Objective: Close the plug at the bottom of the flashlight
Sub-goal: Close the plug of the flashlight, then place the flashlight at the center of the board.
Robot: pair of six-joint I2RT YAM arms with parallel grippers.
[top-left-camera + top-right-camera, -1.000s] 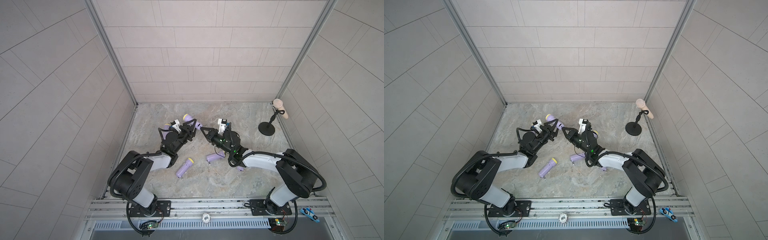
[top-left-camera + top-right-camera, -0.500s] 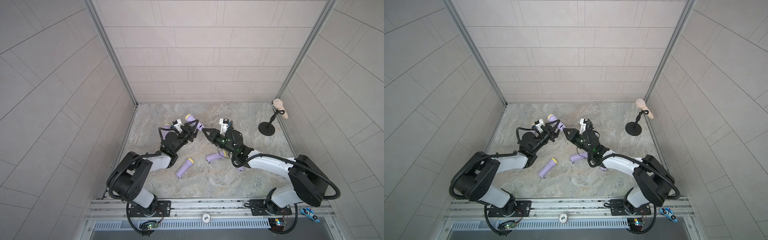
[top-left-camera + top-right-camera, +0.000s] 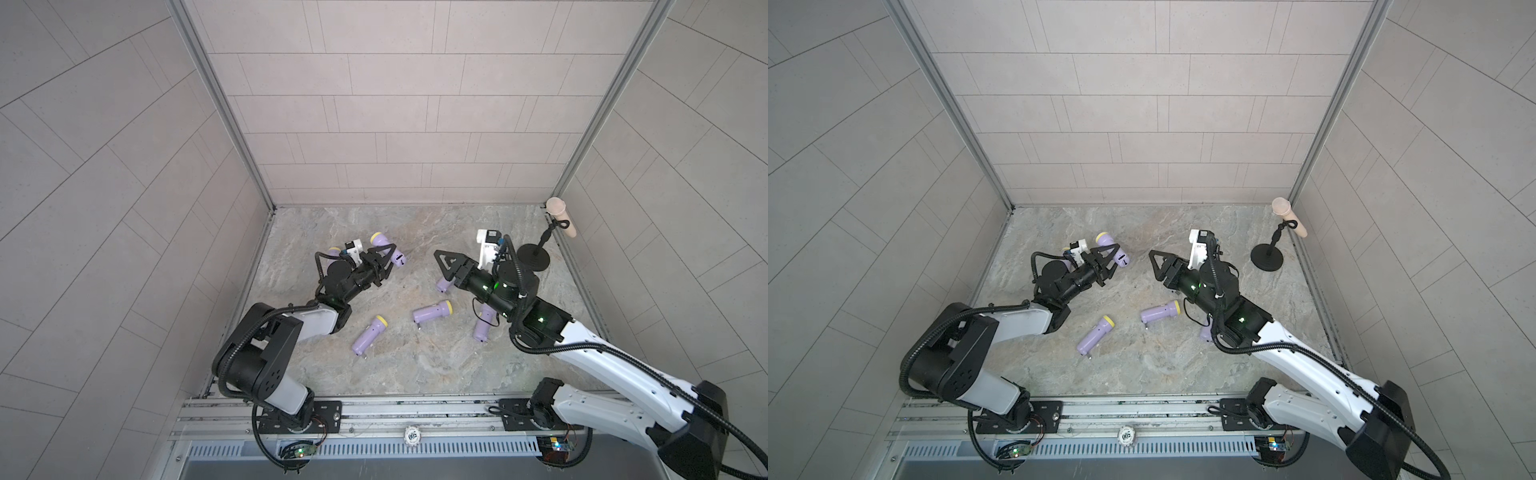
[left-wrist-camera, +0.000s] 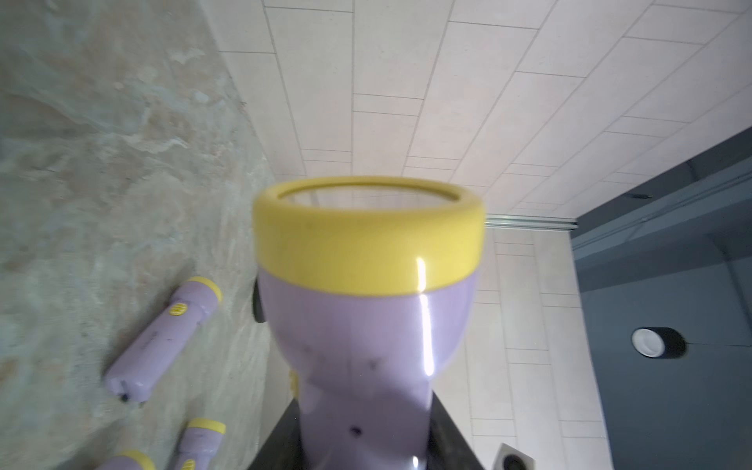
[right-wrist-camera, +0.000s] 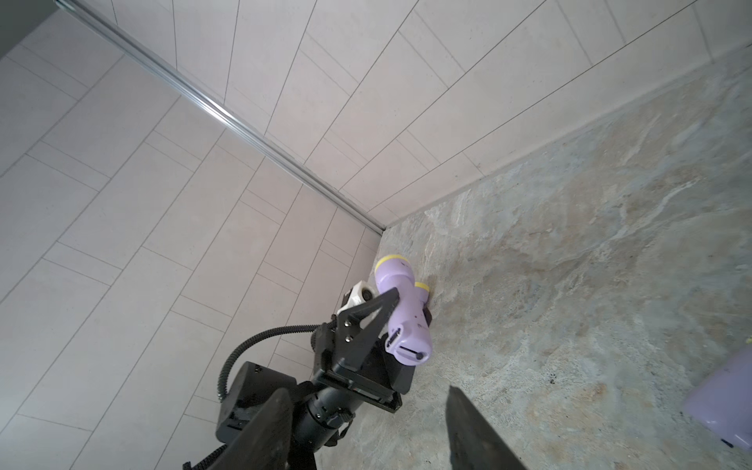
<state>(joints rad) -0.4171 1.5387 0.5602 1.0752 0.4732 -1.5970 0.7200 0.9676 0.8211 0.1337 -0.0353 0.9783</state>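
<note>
Both top views look steeply down from high above the front edge, taking in the whole tabletop. The left wrist view sits right against the held flashlight. The right wrist view faces that flashlight from farther off.

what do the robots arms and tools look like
The left arm and right arm have white link shells between black joints, with black ribbed cable hoses looped alongside and small green lights near the wrists. Each wrist carries a white camera mount. The left tool and right tool are black, with flat triangular fingers pierced by triangular cut-outs.
</note>
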